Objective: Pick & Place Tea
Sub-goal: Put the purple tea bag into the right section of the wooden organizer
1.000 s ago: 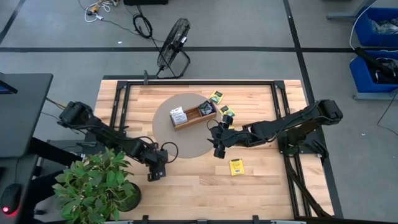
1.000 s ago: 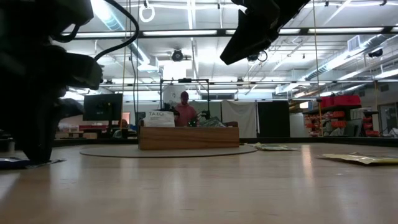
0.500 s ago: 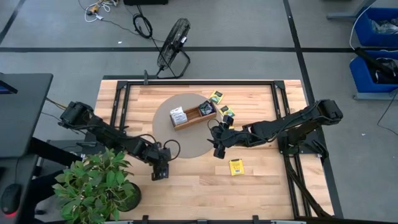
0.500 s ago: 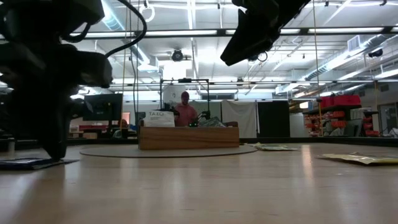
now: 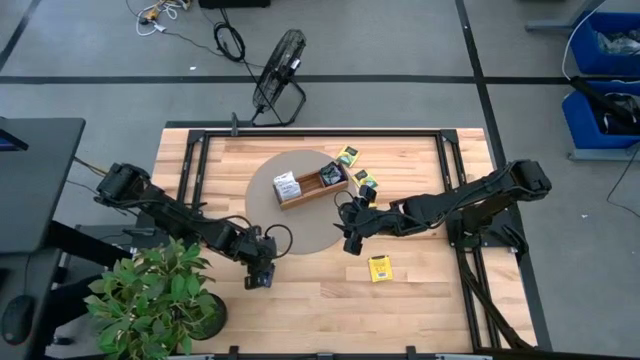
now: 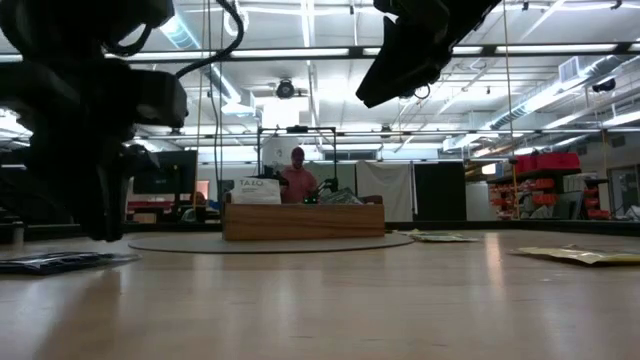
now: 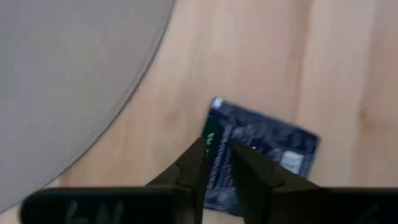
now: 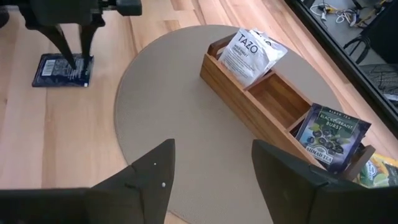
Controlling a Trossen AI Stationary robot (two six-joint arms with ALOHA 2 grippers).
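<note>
A dark navy tea packet [image 7: 264, 149] lies flat on the wood near the round mat's near-left edge. My left gripper [image 7: 217, 149] points down over its edge, fingers a narrow gap apart. In the low view the left gripper's tips [image 6: 100, 232] hang a little above the navy packet [image 6: 60, 262]. My right gripper [image 8: 211, 180] waits open, raised over the mat's right edge [image 5: 350, 238]. The wooden tray [image 8: 249, 109] holds white packets [image 8: 249, 53] and a dark one [image 8: 329, 130]. A yellow packet [image 5: 380, 267] and green-yellow packets [image 5: 347, 155] lie on the table.
The grey round mat [image 5: 300, 225] carries the tray [image 5: 312, 186]. A potted plant [image 5: 150, 300] stands at the near-left corner close to my left arm. A fan [image 5: 278, 75] sits on the floor beyond the far edge. A person [image 6: 297, 175] shows behind the tray in the low view.
My left gripper has moved a little toward the table's right and risen slightly, so its tips now hang above the navy packet instead of reaching table level. The packet stays flat on the wood. My right arm has kept still.
</note>
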